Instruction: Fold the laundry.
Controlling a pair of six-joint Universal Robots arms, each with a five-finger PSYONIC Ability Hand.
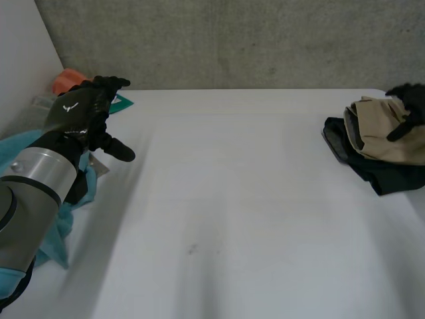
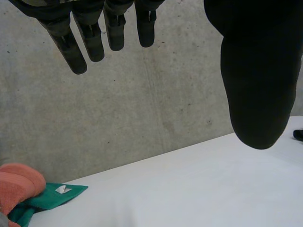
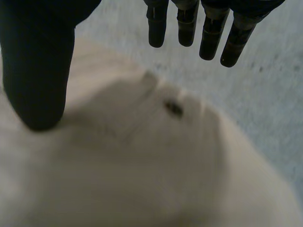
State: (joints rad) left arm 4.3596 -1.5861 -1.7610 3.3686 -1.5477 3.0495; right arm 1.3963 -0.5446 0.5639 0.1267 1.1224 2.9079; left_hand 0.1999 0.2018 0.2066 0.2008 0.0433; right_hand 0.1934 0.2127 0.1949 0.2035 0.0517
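Observation:
My left hand [image 1: 85,109] is raised over the table's left edge, fingers [image 2: 75,52] straight and apart from the thumb, holding nothing. Below its forearm lies a light-blue cloth [image 1: 48,232]. At the far right a beige garment [image 1: 382,133] lies folded on top of a dark garment [image 1: 375,174]. My right hand [image 1: 408,101] hovers over the beige garment's far edge. In the right wrist view that beige garment [image 3: 142,161] lies under the palm, and the fingers [image 3: 189,23] and thumb are straight, with no cloth between them.
An orange cloth [image 1: 66,80] and a green cloth [image 1: 123,102] lie at the back left corner, beyond my left hand's fingertips [image 2: 16,187] [image 2: 52,196]. A grey concrete wall [image 1: 252,40] runs behind the white table [image 1: 232,212].

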